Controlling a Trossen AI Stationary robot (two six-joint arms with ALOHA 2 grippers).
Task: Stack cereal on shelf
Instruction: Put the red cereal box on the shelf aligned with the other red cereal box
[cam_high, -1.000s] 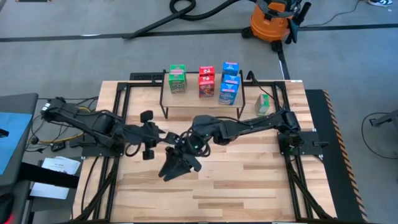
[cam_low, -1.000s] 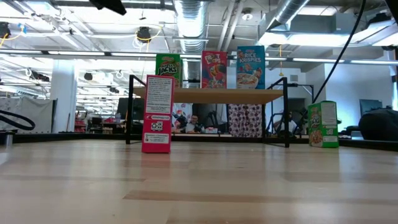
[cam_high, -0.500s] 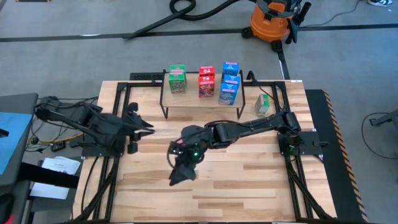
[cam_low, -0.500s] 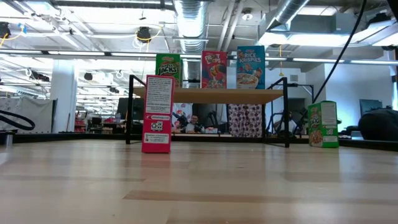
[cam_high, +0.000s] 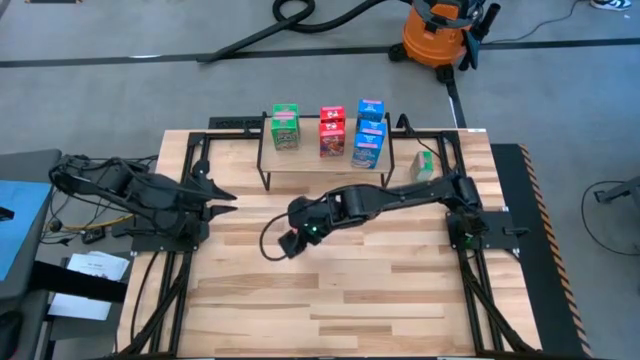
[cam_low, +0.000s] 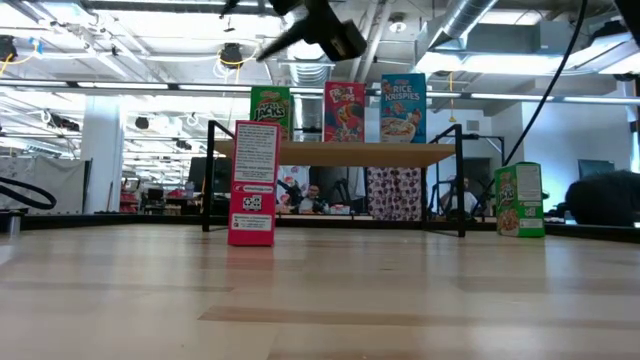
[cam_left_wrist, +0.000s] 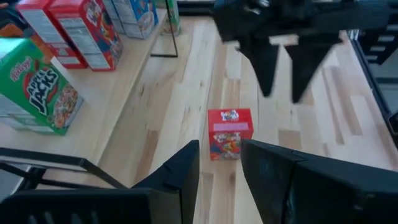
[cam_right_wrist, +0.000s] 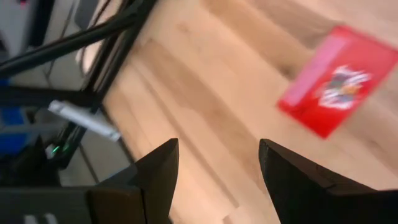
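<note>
A red cereal box (cam_left_wrist: 230, 133) stands upright on its bottom end on the slatted tabletop, in front of the shelf (cam_high: 310, 165); it also shows in the low view (cam_low: 252, 183) and the right wrist view (cam_right_wrist: 339, 81). My right gripper (cam_high: 288, 241) hovers open above it, fingers pointing down, touching nothing. My left gripper (cam_high: 222, 192) is open and empty near the table's left edge. Several green, red and blue boxes (cam_high: 332, 132) stand on the shelf top. A green box (cam_high: 424, 165) stands on the table right of the shelf.
The shelf's thin black legs (cam_low: 210, 175) stand just behind the red box. Black frame rails (cam_high: 190, 160) run along the table's sides. An orange vacuum (cam_high: 436, 30) and hose lie on the floor beyond the far edge. Bare wood lies toward the near edge.
My left gripper has drawn back from the table's middle toward the left edge. My right gripper has come down and gone a little toward the far edge, tipping its fingers more downward above the red box. The red box has kept still.
</note>
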